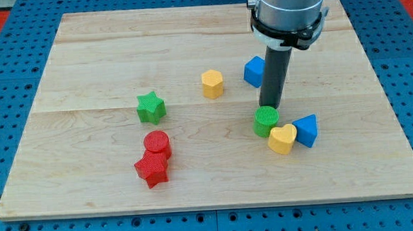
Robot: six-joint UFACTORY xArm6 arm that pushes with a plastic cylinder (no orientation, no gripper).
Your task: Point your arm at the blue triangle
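The blue triangle [307, 130] lies at the view's right of centre, touching a yellow heart [282, 138] on its left. My tip [268, 108] is at the lower end of the dark rod, just above a green cylinder [266, 120] and to the upper left of the blue triangle. The tip appears to touch the green cylinder's top edge. A blue block [254, 71] sits behind the rod, partly hidden by it.
A yellow hexagon block [212, 83] lies at centre top. A green star [151, 108] is at the left of centre. A red cylinder [156, 143] and a red star [152, 168] touch each other at lower left. The wooden board [83, 58] sits on a blue pegboard.
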